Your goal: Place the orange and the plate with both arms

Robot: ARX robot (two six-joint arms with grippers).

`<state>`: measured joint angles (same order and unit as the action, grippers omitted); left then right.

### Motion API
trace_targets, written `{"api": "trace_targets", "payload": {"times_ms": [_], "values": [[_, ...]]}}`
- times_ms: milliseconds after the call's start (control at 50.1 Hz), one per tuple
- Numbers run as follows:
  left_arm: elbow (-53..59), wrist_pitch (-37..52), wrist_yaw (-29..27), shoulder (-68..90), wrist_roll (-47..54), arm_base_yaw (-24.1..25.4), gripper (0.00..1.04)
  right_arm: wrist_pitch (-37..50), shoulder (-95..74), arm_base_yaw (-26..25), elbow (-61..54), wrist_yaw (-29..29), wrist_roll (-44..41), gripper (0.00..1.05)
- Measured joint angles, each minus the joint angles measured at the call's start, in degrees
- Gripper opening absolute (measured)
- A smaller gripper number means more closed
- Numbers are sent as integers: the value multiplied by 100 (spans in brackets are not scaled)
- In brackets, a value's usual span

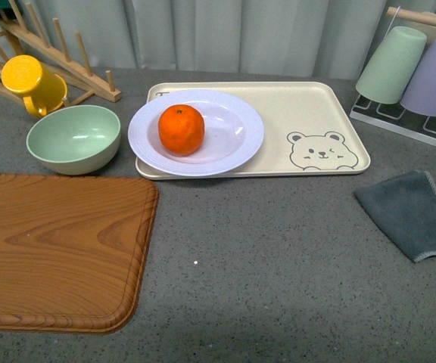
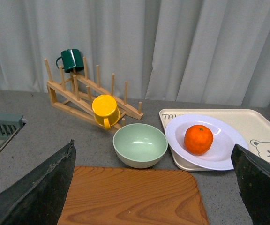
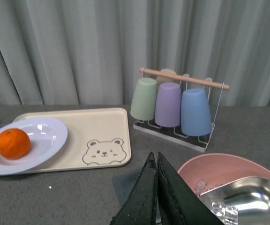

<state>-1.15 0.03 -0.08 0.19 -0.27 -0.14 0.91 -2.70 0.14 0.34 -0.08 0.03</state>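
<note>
Orange (image 1: 181, 129) sits in plate (image 1: 196, 132) — left hand (image 2: 156, 187) wide open, right hand (image 3: 156, 194) seemingly closed, empty.

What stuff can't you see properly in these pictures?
- The part of the plate under the orange: hidden by the fruit in every view.
- Pink bowl with a metal one inside: cut off by the right wrist view's edge.
- Gray cloth: cut off by the front view's edge.

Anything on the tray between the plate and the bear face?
No. In the front view, the tray is bare between the plate holding the orange and the bear face.
</note>
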Motion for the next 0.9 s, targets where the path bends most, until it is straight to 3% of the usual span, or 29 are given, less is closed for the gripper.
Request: {"api": "trace_targets", "payload": {"times_ms": [160,738,778,898], "values": [[0,0,4,0,0,0,98,-76,240,0,0,0,0,1],[0,0,4,0,0,0,98,-81,245,0,0,0,-4,93],[0,0,4,0,0,0,98,-81,245,0,0,0,-2,97],[0,0,4,0,0,0,98,-81,245,0,0,0,0,96]]}}
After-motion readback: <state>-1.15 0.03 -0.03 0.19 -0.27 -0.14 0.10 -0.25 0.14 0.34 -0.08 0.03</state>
